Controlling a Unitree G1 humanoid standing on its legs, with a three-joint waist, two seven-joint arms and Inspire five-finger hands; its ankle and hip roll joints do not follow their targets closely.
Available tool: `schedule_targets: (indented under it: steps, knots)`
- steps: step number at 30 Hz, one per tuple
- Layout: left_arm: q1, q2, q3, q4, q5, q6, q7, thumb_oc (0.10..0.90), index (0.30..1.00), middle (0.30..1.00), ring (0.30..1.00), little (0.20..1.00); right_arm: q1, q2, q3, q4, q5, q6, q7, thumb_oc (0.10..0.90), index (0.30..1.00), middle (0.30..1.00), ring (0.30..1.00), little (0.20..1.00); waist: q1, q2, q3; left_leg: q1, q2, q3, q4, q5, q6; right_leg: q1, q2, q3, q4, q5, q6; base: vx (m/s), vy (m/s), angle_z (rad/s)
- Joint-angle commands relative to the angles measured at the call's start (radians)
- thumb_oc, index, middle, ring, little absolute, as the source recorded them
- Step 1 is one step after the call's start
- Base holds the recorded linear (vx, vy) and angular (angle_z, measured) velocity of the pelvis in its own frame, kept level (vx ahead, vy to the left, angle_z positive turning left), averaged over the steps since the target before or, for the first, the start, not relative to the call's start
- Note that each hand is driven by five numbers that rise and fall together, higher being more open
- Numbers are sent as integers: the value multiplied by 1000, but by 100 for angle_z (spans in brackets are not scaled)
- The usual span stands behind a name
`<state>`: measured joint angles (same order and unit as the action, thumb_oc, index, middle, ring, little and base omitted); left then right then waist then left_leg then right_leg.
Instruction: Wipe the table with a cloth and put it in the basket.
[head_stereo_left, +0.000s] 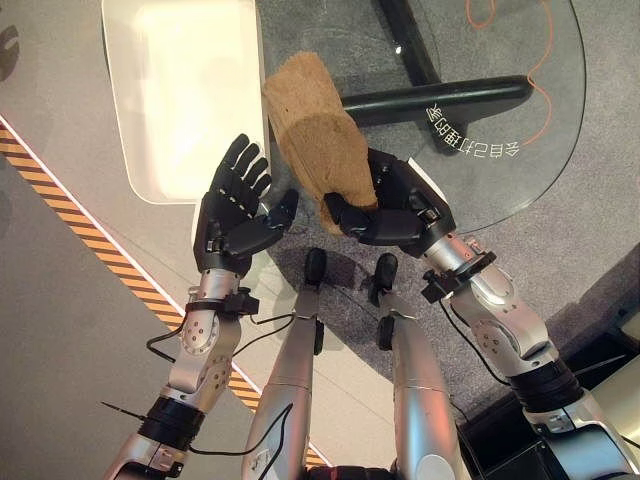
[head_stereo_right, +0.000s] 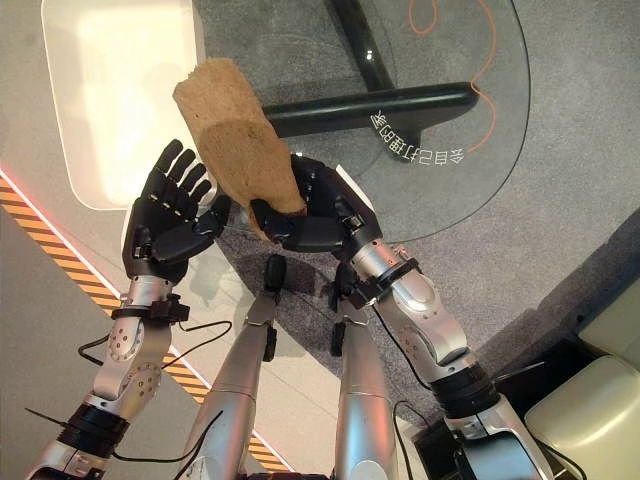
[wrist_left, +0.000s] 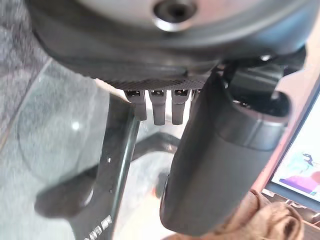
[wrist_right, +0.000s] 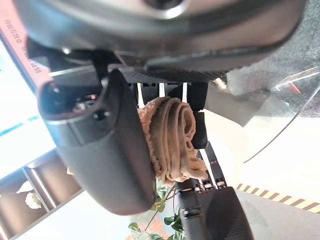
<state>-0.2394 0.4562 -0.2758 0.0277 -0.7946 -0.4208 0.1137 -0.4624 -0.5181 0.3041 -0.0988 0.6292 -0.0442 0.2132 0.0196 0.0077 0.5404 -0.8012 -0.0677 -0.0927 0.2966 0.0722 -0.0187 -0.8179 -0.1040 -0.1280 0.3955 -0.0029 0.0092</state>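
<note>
I'm gripping the cloth (head_stereo_left: 322, 140) in my right hand (head_stereo_left: 385, 205), long axis sticking up toward the table (head_stereo_left: 500, 120); left hand (head_stereo_left: 235, 205) is hanging open just beside it, w/ nothing in it.

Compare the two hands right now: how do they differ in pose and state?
The right hand is curled round the brown cloth, pinching its lower end; the left hand holds nothing. The left hand's fingers are spread and nearly straight, palm open; the right's are bent. Both are raised near the glass table edge.
</note>
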Motion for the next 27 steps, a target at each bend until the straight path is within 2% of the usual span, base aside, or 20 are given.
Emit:
schedule_targets:
  steps: [1, 2, 4, 11, 16, 19, 23, 27]
  knots:
    - [5, 45, 20, -175, -102, -43, -102, 800, 900, 900, 900, 900, -73, -14, -3, -192, -63, -159, 51, 100, 300, 300, 300, 200, 2, 24, -20, 12, 15, 100, 22, -6, 65, 48, 23, 64, -127, 115, 35, 0, 0, 0]
    - [4, 46, 20, -178, -116, -39, -116, 800, 900, 900, 900, 900, -75, -19, -1, -189, -73, -159, 45, 100, 300, 300, 300, 200, 2, 24, -20, 13, 15, 100, 20, -5, 65, 48, 23, 64, -127, 116, 35, 0, 0, 0]
    - [-2, 53, 18, -196, -211, -14, -216, 800, 900, 900, 900, 900, -77, -47, 6, -175, -126, -163, 15, 100, 300, 300, 300, 200, 0, 24, -20, 15, 17, 103, 15, -2, 64, 49, 21, 63, -130, 118, 35, 0, 0, 0]
    - [-21, 78, 18, -237, -456, 3, -438, 800, 900, 900, 900, 900, -74, -97, -11, -132, -178, -214, -75, 100, 300, 300, 300, 200, -8, 23, -20, 29, 18, 106, -3, -2, 64, 60, 19, 67, -143, 122, 35, 0, 0, 0]
    - [-25, 78, 35, -233, -518, 62, -489, 800, 900, 900, 900, 900, -77, -110, -40, -118, -223, -224, -115, 100, 300, 300, 300, 200, -12, 24, -20, 36, 18, 105, -6, -4, 62, 64, 18, 71, -143, 122, 36, 0, 0, 0]
    - [-18, 86, 45, -226, -598, 165, -589, 800, 900, 900, 900, 900, -79, -156, -62, -107, -272, -236, -149, 100, 300, 300, 300, 200, -16, 25, -20, 39, 20, 105, -11, -4, 62, 66, 15, 73, -149, 124, 38, 0, 0, 0]
    - [-23, 106, 30, -203, -599, 216, -645, 800, 900, 900, 900, 900, -94, -179, -70, -94, -260, -261, -164, 100, 300, 300, 300, 200, -21, 24, -20, 43, 23, 107, -17, -6, 63, 67, 15, 75, -152, 128, 40, 0, 0, 0]
    - [-44, 143, 11, -158, -577, 236, -637, 800, 900, 900, 900, 900, -116, -195, -72, -89, -213, -280, -173, 100, 300, 300, 300, 200, -28, 23, -20, 47, 25, 109, -20, -5, 61, 70, 15, 78, -157, 133, 43, 0, 0, 0]
